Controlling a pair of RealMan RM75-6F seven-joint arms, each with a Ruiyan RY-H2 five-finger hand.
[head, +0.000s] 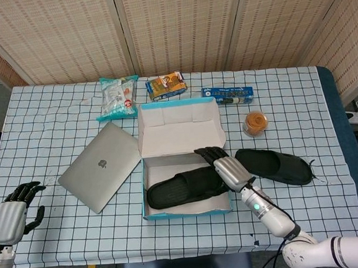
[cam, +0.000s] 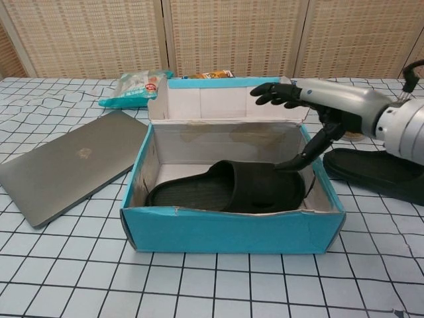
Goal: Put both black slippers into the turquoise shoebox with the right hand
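The turquoise shoebox (head: 147, 192) (cam: 232, 230) stands open at the table's middle, its lid (head: 180, 129) folded back. One black slipper (head: 186, 186) (cam: 232, 189) lies flat inside it, toe to the right. The other black slipper (head: 274, 165) (cam: 377, 172) lies on the cloth just right of the box. My right hand (head: 228, 167) (cam: 311, 99) hovers above the box's right end with fingers spread and nothing in them; its thumb points down near the boxed slipper's toe. My left hand (head: 12, 215) hovers empty at the table's near left corner.
A silver laptop (head: 101, 165) (cam: 66, 162) lies left of the box. Along the far edge are a snack bag (head: 119, 96) (cam: 132, 87), an orange carton (head: 166, 85) and a blue pack (head: 227, 95). A small jar (head: 255, 123) stands behind the loose slipper.
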